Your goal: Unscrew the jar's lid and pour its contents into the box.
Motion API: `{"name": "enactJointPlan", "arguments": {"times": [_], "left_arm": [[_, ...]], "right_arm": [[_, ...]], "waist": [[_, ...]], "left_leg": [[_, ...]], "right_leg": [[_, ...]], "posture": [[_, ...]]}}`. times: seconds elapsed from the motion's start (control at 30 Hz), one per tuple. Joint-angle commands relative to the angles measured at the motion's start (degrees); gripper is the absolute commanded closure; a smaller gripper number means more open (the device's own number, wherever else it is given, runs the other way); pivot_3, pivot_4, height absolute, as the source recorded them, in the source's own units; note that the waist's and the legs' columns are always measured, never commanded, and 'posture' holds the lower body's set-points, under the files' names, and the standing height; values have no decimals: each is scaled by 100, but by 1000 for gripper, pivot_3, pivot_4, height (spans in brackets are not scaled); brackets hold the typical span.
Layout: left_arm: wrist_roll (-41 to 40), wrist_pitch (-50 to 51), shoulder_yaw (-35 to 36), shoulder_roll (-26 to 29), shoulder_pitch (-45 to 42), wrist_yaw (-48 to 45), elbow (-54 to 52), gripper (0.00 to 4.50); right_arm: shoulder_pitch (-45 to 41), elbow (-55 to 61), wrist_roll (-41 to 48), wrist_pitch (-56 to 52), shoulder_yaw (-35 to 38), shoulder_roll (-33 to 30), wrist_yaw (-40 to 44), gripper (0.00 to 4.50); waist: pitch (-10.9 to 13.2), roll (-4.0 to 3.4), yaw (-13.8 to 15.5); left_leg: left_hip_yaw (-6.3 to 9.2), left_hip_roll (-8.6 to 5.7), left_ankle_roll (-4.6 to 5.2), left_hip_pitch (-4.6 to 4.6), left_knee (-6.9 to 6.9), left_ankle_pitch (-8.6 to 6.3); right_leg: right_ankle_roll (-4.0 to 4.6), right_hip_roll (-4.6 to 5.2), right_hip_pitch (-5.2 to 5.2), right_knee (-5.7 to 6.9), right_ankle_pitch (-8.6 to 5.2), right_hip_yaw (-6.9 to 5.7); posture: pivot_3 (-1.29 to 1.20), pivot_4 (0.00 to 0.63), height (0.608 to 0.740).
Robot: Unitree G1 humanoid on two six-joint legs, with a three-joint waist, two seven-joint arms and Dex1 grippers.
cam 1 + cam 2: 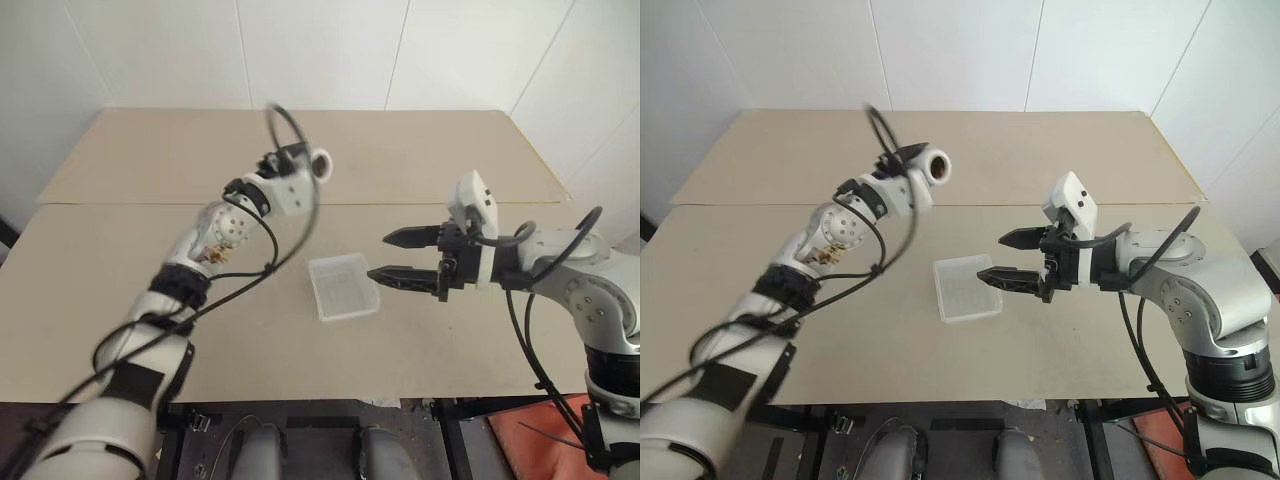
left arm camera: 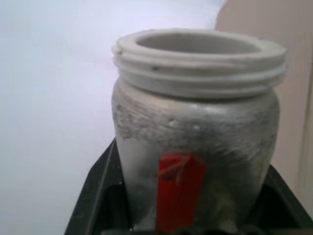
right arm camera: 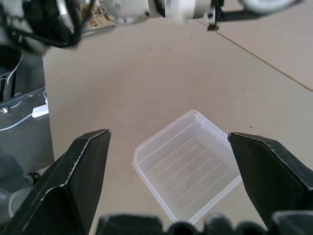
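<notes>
one jar (image 2: 195, 142), one box (image 1: 343, 286), two tables (image 1: 150, 300)

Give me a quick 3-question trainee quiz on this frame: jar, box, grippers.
1. True or false: the lid is on the jar.
2. Which gripper holds the jar? A) left gripper B) right gripper C) neither
3. Fill in: the right gripper's fingers stand ____, with nothing between them, above the table beside the box.

Key:
1. False. The threaded mouth is bare, no lid on it.
2. A. The left gripper is shut on the jar, raised above the table.
3. Open. In the right wrist view the box lies empty below the spread fingers.
</notes>
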State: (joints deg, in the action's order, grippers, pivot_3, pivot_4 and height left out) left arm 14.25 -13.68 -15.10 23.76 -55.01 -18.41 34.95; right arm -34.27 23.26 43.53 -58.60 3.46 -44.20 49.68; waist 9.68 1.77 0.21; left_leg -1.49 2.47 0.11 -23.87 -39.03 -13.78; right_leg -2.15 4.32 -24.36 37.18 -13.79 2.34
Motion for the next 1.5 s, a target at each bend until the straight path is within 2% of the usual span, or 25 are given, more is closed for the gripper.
{"name": "enactJointPlan", "arguments": {"times": [0.03, 0.13, 0.23, 0.37, 0.47, 0.53, 0.6, 0.7, 0.83, 0.97, 1.23, 1.5], "left_arm": [[-1435, 2571, 750, -145, 477, -1033, -1731, 2566], [-1931, 3674, 1133, -298, 976, -1007, -2505, 2566], [-1903, 4069, 1160, -329, 1389, -861, -3035, 2566], [-1937, 4233, 1227, -410, 1662, -690, -3299, 2566], [-1438, 3382, 942, -197, 1578, -625, -3145, 2566], [-274, 1871, 259, 356, 1271, -378, -2716, 2566], [1366, 167, -681, 1074, 753, 336, -2028, 2566], [3407, -1354, -1857, 1650, -290, 1603, -1133, 2566], [5661, -2012, -3117, 1769, -1314, 3063, -690, 2566], [6736, -1969, -3719, 1577, -1524, 3402, -842, 2566], [7281, -1668, -3754, 1272, -1392, 3479, -1134, 2566], [6795, -1686, -3353, 1232, -1237, 3173, -1151, 2566]], "right_arm": [[29, 239, 69, 224, 154, 64, -97, 34], [62, 254, 84, 253, 138, 117, -149, 34], [77, 277, 138, 260, 170, 171, -195, 34], [91, 298, 152, 278, 164, 190, -226, 34], [84, 272, 117, 317, 129, 176, -211, 34], [43, 242, 84, 354, 101, 135, -159, 34], [-3, 202, 59, 388, 73, 85, -91, 34], [-59, 150, 16, 453, 3, 1, 57, 34], [-111, 100, -42, 519, -84, -58, 153, 34], [-118, 92, -37, 516, -72, -41, 132, 34], [3, 235, 94, 457, 180, -24, -89, 34], [49, 329, 146, 470, 174, -52, -152, 34]], "waist": [[0, 0, -24], [0, 0, -65], [0, 0, -87], [0, 0, -86], [0, 0, -81], [0, 0, -77], [0, 0, -53], [0, 0, -1], [-1, -2, 67], [-1, -1, 63], [-1, -1, 54], [-1, -1, 48]], "left_leg": [[4, -1, 0, -1, -1, 0], [12, -2, 0, 1, -2, 0], [16, -4, 0, 6, -5, 0], [18, -5, -1, 14, -7, 1], [21, -7, -1, 15, -7, 2], [20, -9, -1, 15, -5, 2], [20, -12, -2, 15, -2, 3], [20, -21, -3, 16, 2, 4], [17, -31, 0, 7, 4, 2], [14, -30, 0, -1, 5, 2], [15, -29, 1, -11, 2, 3], [16, -29, 1, -8, -1, 3]], "right_leg": [[-1, -1, 1, -2, 0, -1], [-1, -4, 5, -3, 0, -1], [-2, -3, 8, -7, 0, 0], [-1, -3, 13, -7, 1, 1], [-1, -2, 15, -8, 1, 0], [-1, -1, 14, -11, 1, 1], [0, -1, 12, -12, 1, 3], [0, 4, 16, -19, 3, 3], [-11, 13, 17, -32, 4, 4], [-15, 13, 8, -11, 5, 5], [-15, 14, -1, -9, 5, 5], [-15, 15, 1, -8, 6, 5]], "posture": [[0, 150, 740], [0, 150, 740], [0, 150, 740], [0, 150, 740], [0, 150, 740], [0, 150, 740], [0, 150, 740], [0, 150, 740], [0, 150, 740], [0, 150, 740], [0, 150, 740], [0, 150, 740]]}}
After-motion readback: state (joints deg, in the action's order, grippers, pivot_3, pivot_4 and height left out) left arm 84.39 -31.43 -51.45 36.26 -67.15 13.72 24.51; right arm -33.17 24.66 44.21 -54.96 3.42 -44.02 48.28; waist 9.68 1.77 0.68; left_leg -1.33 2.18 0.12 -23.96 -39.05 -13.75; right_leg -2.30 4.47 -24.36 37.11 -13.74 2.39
